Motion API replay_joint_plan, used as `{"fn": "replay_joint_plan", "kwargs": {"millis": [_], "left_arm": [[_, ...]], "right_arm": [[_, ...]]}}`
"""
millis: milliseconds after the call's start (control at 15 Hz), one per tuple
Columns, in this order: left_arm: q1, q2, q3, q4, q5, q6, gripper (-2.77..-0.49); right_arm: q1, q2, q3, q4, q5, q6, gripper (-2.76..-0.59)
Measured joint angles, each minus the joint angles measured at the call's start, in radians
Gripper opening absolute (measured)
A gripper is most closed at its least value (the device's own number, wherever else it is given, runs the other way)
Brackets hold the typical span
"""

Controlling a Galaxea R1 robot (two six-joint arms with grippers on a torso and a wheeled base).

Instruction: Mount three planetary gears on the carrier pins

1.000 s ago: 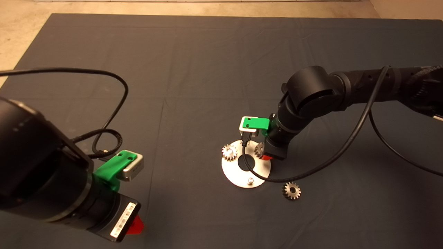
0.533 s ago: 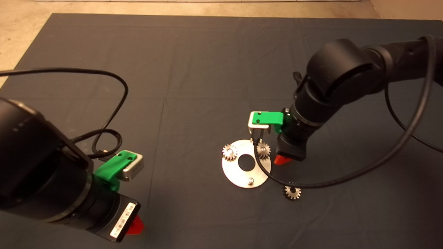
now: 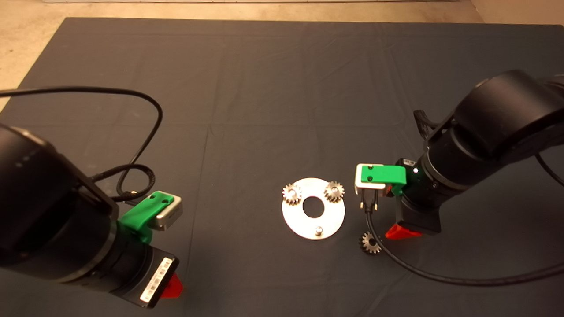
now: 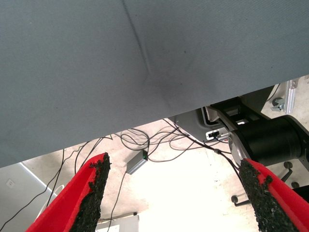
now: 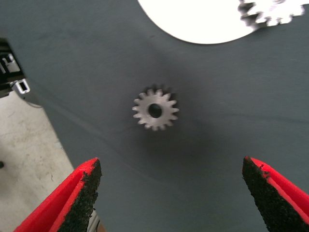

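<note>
A dark mat (image 3: 264, 88) covers the table, seen from above. Near its middle lies a flat round silver carrier disc (image 3: 313, 220) with a large centre hole. Three short carrier pins stand upright from it in a triangle.

Two planetary gears are already seated on pins, lying flat with their axes vertical: one on the far left pin (image 3: 291, 193) and one on the far right pin (image 3: 334, 191). The near pin (image 3: 317, 230) stands bare.

The third gear (image 3: 370, 243) lies flat on the mat, just beside the disc on the near right, not touching it. Its centre hole faces straight up. A black cable from the right arm passes across its edge in the head view.

The right gripper (image 3: 402, 232) hangs just beside this loose gear, on its right. In the right wrist view the gripper (image 5: 171, 195) has its two red fingers (image 5: 77, 198) spread wide with nothing held, and the loose gear (image 5: 155, 110) lies on the mat ahead of the gap between them, apart from both.

The left gripper (image 3: 172, 286) waits at the lower left edge. Its wrist view shows the gripper (image 4: 176, 193) wide open and empty, facing the mat edge and floor cables beyond.
</note>
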State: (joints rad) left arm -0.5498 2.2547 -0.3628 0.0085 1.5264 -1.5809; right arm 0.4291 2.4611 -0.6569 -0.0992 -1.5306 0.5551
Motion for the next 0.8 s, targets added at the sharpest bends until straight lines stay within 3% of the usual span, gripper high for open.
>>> {"fn": "replay_joint_plan", "kwargs": {"millis": [200, 400, 467, 667, 800], "left_arm": [[0.0, 0.0, 0.002, 0.0, 0.0, 0.0, -1.38], [0.001, 0.0, 0.004, 0.0, 0.0, 0.002, -1.38], [0.001, 0.001, 0.004, 0.0, 0.0, 0.006, -1.38], [0.009, 0.001, 0.006, 0.0, 0.0, 0.012, -1.38], [0.014, 0.0, 0.006, 0.0, 0.0, 0.016, -1.38]], "right_arm": [[-0.032, -0.004, 0.048, -0.002, 0.0, -0.009, -1.09], [-0.066, -0.004, 0.094, -0.014, 0.001, -0.087, -1.04], [-0.074, -0.004, 0.103, -0.024, 0.001, -0.113, -0.93], [-0.104, -0.004, 0.113, -0.124, 0.0, -0.188, -0.91], [-0.138, -0.005, 0.118, -0.243, 0.001, -0.216, -0.91]]}}
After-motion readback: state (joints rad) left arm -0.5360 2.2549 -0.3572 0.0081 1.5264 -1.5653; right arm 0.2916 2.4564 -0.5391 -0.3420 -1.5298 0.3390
